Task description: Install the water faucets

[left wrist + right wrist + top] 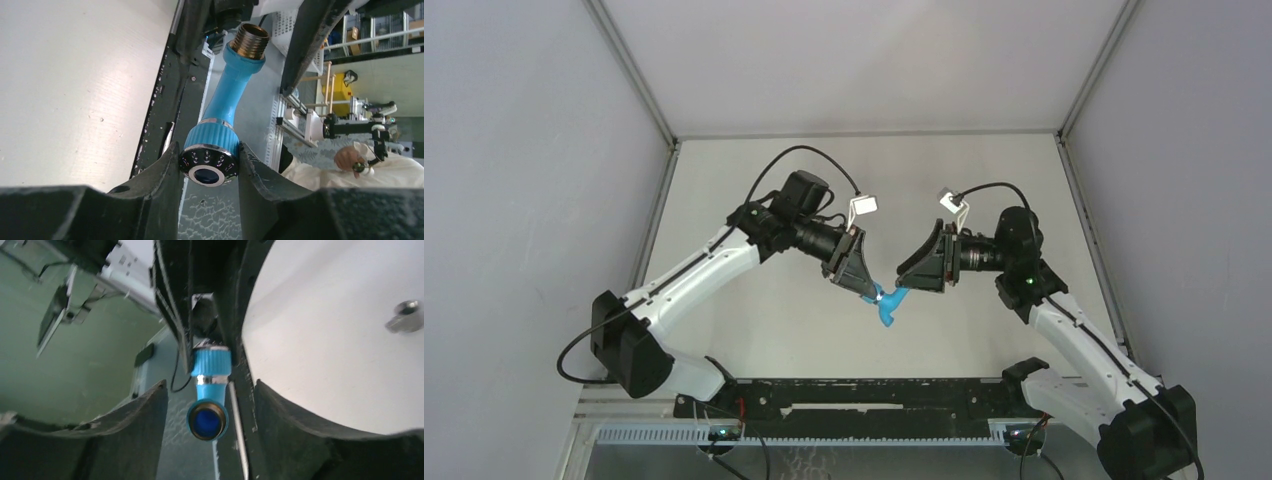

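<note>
The blue tap (889,305) hangs in the air above the middle of the white table (754,330), between the two arms. Its ribbed blue collar, capped by a chrome face, sits between the fingers of the left gripper (207,150), which press on it from both sides and clamp it. From there the bent body runs out to a brass-coloured threaded end.

In the right wrist view that threaded end points toward the camera. The right gripper (210,387) stands with its jaws apart, one finger on each side of the tap with a gap showing on both, so it grips nothing.

The small grey fitting (406,316) lies on the table, well apart from the tap and from both grippers.
</note>
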